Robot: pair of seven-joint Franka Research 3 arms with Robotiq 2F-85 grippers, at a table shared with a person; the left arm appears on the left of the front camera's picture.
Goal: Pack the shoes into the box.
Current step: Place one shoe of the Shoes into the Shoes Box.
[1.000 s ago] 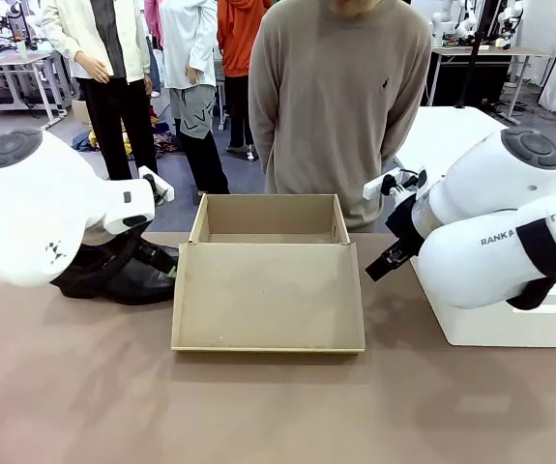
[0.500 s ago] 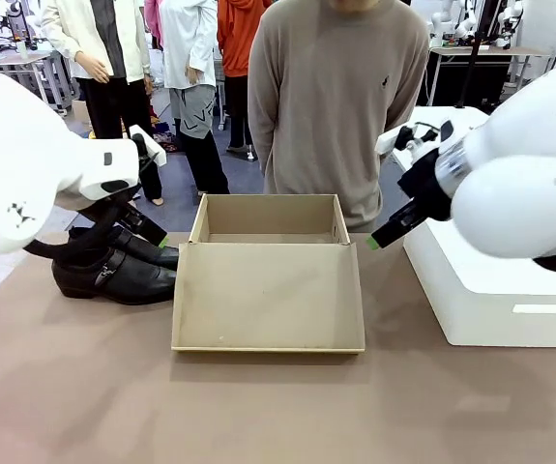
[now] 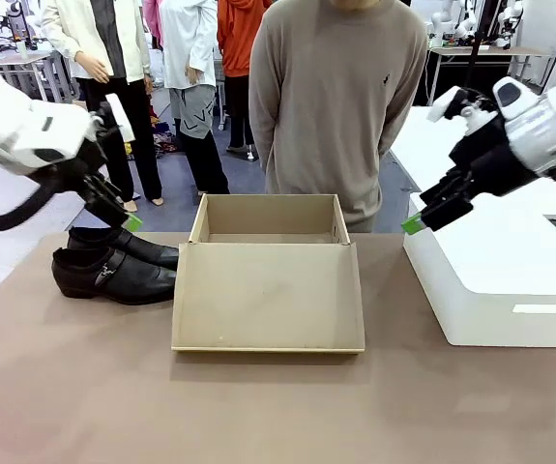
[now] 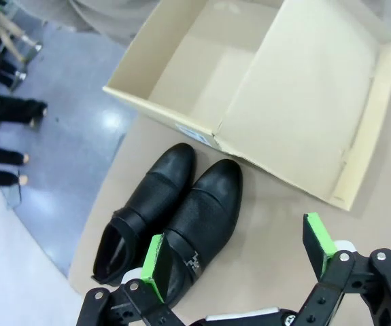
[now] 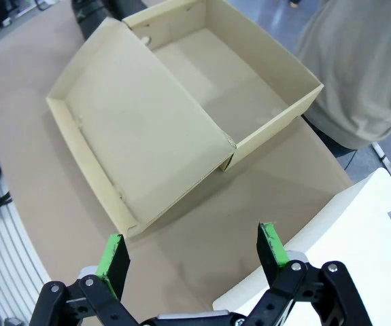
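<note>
Two glossy black leather dress shoes (image 3: pixel 111 267) with buckled side straps sit side by side on the brown table (image 3: pixel 258 406), just left of the tan cardboard box (image 3: pixel 270 218), toes pointing towards it. None of the packing has been done. The box stands empty, its flat hinged lid (image 3: pixel 268 295) folded open towards the robot, and both shoes have yet to be picked up and set inside.

The left gripper (image 3: pixel 123 217) hangs in the air just above the pair, touching neither shoe, with its green-padded fingers spread wide and nothing between them. In the left wrist view the shoes (image 4: pixel 175 217) lie below and ahead of the left gripper (image 4: pixel 236 255). One pad falls in line with the strapped middle of the nearer shoe, and the other is off to the side over bare table.

The right gripper (image 3: pixel 423 217), equally wide and empty, hovers over the corner of a white rectangular block (image 3: pixel 495 290) to the right of the box, well apart from the shoes. In the right wrist view the box (image 5: pixel 181 115) lies ahead of it.

A person (image 3: pixel 336 97) in a beige sweater stands behind the box.
</note>
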